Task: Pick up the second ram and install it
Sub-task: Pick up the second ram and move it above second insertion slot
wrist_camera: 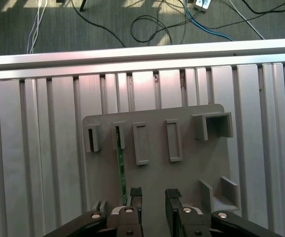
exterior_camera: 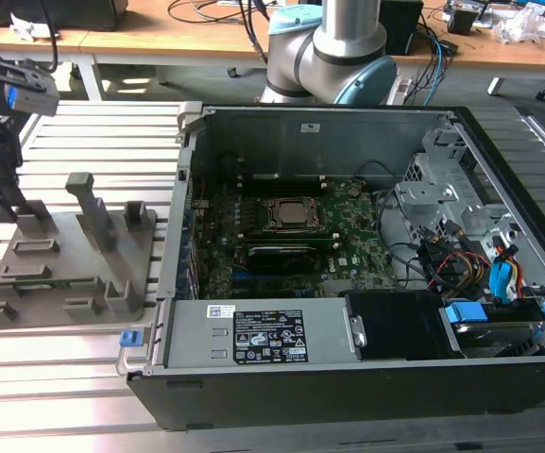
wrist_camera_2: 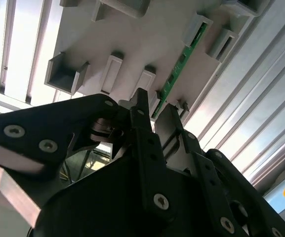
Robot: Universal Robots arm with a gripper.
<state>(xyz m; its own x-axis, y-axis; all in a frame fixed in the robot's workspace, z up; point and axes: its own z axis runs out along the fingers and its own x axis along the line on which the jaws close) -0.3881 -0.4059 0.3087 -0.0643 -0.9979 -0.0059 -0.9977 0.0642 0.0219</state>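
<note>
One ram (wrist_camera: pixel 121 168) lies just beside the tool (wrist_camera: pixel 154 191)

in the second wrist view the pincer (wrist_camera_2: pixel 155 104) hides the near end of the second ram (wrist_camera_2: pixel 179 66); contact cannot be told.

- Arm (exterior_camera: pixel 333 42) — grey metal tube with pale blue joint caps; in the exterior view this section stands upright at the far side.
- Gripper (exterior_camera: pixel 4 203) — black, at the exterior view's left edge, hanging low and pointing downward.
- Fingers (wrist_camera: pixel 136 194) — two dark, square-tipped bars in both wrist views, side by side with a plain gap between them.
- Finger links — black plates with screw heads, spreading out to either side behind the fingers.
</note>
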